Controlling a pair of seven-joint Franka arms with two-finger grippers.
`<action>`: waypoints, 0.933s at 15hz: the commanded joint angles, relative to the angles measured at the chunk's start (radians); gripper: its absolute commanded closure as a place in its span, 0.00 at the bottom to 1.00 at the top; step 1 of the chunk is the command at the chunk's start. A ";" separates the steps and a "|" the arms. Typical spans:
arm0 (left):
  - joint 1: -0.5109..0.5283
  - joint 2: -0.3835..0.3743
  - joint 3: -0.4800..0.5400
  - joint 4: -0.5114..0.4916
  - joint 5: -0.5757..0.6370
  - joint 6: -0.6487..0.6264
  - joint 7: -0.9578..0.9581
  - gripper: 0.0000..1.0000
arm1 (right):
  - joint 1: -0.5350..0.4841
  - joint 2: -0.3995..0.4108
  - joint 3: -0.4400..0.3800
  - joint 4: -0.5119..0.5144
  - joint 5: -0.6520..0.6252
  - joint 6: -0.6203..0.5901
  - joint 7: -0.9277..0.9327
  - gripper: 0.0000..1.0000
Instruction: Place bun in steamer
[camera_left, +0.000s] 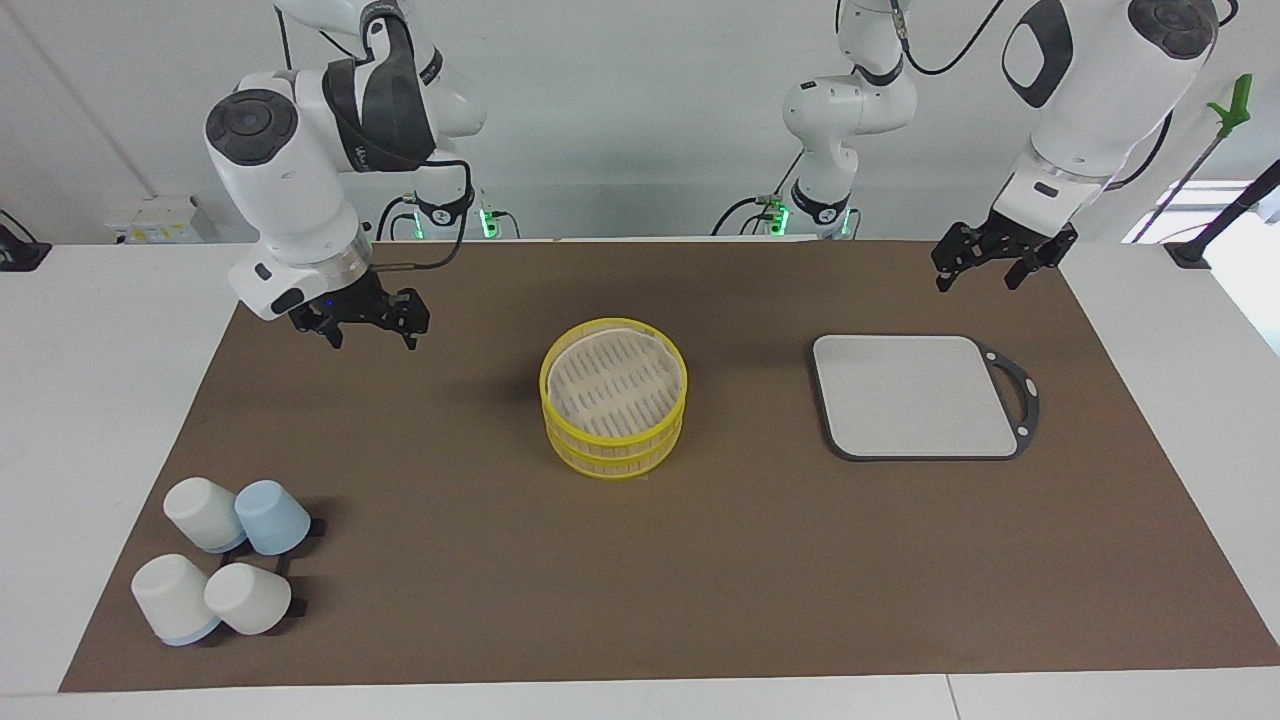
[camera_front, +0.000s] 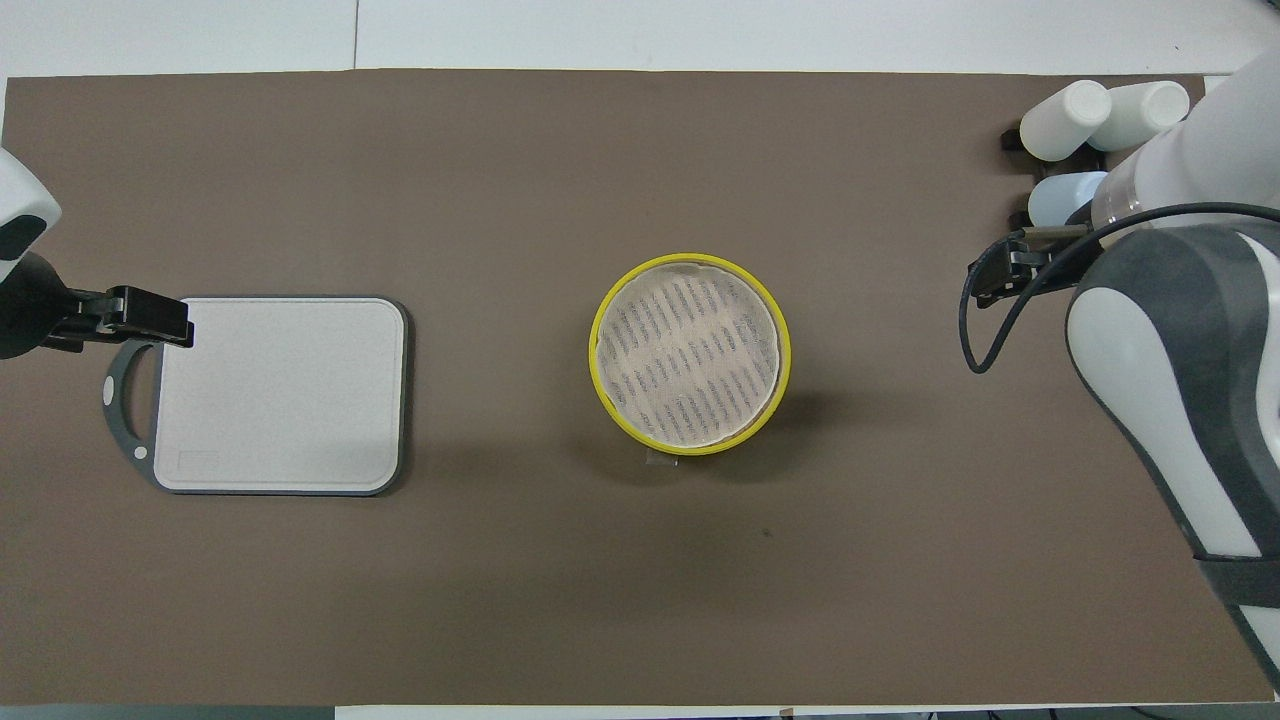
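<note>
The yellow two-tier steamer (camera_left: 613, 397) stands in the middle of the brown mat, and its slatted pale floor is bare; it also shows in the overhead view (camera_front: 690, 352). No bun shows in either view. My left gripper (camera_left: 980, 280) hangs open and empty over the mat's edge toward the left arm's end, next to the grey board's handle (camera_front: 118, 380). My right gripper (camera_left: 372, 338) hangs open and empty over the mat toward the right arm's end, apart from the steamer.
A grey rectangular board (camera_left: 915, 395) with a dark rim lies toward the left arm's end. Several upturned white and pale blue cups (camera_left: 225, 570) on a dark rack sit toward the right arm's end, farther from the robots than the steamer.
</note>
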 joint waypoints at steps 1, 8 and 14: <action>-0.010 -0.024 0.011 -0.015 -0.013 0.006 0.010 0.00 | 0.082 -0.104 -0.183 -0.051 0.128 -0.018 -0.073 0.00; -0.010 -0.024 0.011 -0.017 -0.013 0.006 0.010 0.00 | 0.110 -0.144 -0.209 -0.120 0.093 0.000 -0.228 0.00; -0.012 -0.024 0.009 -0.015 -0.013 0.005 0.010 0.00 | 0.110 -0.144 -0.209 -0.131 0.071 0.051 -0.175 0.00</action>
